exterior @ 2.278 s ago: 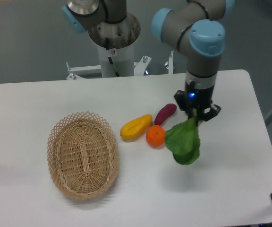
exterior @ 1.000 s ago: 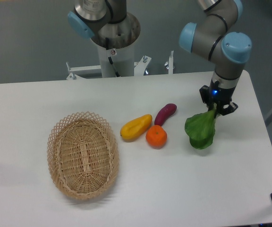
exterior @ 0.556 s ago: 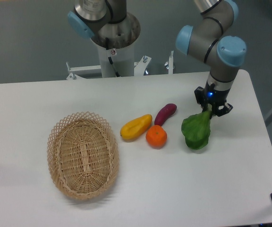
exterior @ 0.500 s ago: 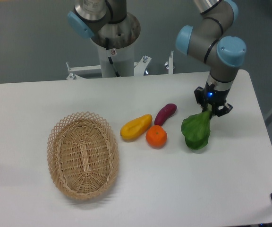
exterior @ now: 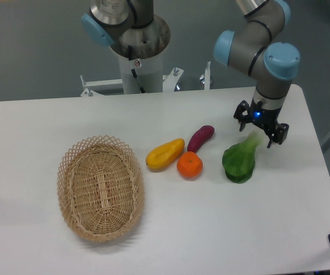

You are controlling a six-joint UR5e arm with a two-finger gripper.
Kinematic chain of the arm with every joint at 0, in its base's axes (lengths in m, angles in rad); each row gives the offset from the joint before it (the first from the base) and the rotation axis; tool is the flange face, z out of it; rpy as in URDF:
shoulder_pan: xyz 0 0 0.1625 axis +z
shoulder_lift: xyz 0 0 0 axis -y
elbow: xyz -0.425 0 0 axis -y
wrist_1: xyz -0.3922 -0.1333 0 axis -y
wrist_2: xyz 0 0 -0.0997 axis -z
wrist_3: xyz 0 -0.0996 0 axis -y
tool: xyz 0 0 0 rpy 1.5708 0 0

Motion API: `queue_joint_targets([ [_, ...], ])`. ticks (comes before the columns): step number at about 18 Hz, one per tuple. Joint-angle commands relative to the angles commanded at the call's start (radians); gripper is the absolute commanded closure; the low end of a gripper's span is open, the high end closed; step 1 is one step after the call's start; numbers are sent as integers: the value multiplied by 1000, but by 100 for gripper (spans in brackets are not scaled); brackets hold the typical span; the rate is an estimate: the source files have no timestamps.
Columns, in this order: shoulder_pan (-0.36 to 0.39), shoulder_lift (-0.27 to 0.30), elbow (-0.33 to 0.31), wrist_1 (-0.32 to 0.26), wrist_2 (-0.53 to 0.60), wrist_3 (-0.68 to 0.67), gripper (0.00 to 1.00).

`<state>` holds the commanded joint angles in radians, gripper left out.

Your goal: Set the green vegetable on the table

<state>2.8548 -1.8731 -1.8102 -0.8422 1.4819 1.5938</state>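
The green vegetable (exterior: 240, 161) lies flat on the white table (exterior: 211, 229), to the right of the orange, its pale stem pointing up-right toward the gripper. My gripper (exterior: 259, 128) hovers just above the stem end with its fingers spread apart and nothing between them. It no longer touches the leaves.
An orange (exterior: 189, 165), a yellow mango-like piece (exterior: 165, 154) and a purple eggplant-like piece (exterior: 200, 137) lie clustered left of the vegetable. An oval wicker basket (exterior: 100, 188) sits at the left. The robot base (exterior: 137, 51) stands behind the table's far edge.
The gripper carried the vegetable right and down to the table, then opened its fingers and let go. The vegetable now rests on the tabletop, and the gripper is lower than before.
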Motion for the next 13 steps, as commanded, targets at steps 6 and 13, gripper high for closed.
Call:
queue_joint_targets([
  [6,11,61,158,-178,12,17,0],
  [13,107,92,264,-402,12,277,0],
])
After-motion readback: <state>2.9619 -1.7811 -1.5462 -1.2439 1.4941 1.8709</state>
